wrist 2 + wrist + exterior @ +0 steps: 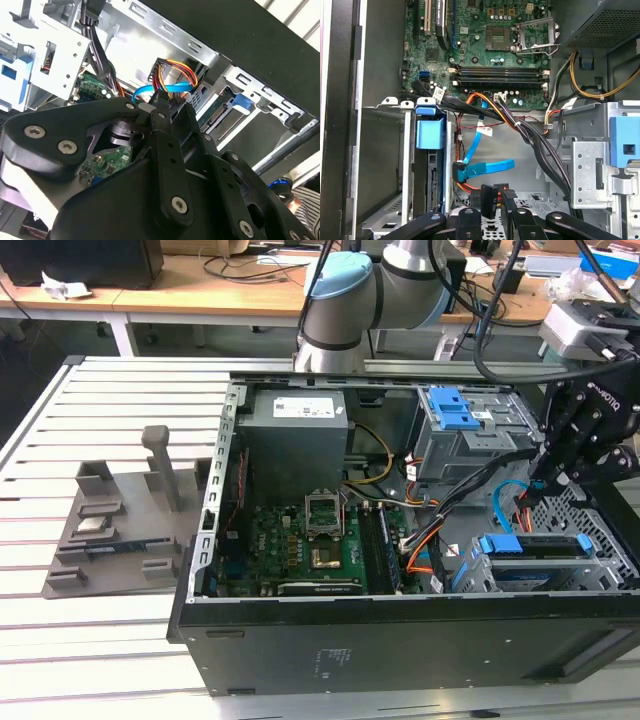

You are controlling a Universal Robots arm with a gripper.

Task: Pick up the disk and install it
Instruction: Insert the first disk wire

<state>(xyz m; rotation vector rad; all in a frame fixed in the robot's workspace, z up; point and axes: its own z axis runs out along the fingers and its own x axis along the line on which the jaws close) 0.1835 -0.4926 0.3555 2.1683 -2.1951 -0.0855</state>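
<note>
The disk (535,545), one, sits in the drive bay of the open computer case (400,640), at the exterior view's right. The single tool (545,480) is clamped on one black cable plug (489,199).

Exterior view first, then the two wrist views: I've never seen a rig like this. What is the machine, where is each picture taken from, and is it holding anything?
The machine is one robot arm with grey tubes and blue-capped joints. At its end is a black gripper, its two-fingered hand. The exterior view comes from a camera standing off the arm. It looks down on an open computer case lying on a slatted table, with a grey parts tray beside it. The two wrist views come from cameras riding on the arm, so they look into the case past the gripper. Inside are the green circuit board and bundles of cables. The disk, with its blue frame, sits in a bay at the exterior view's right. The gripper appears closed on a small black plug with coloured wires, not on the disk.
</note>
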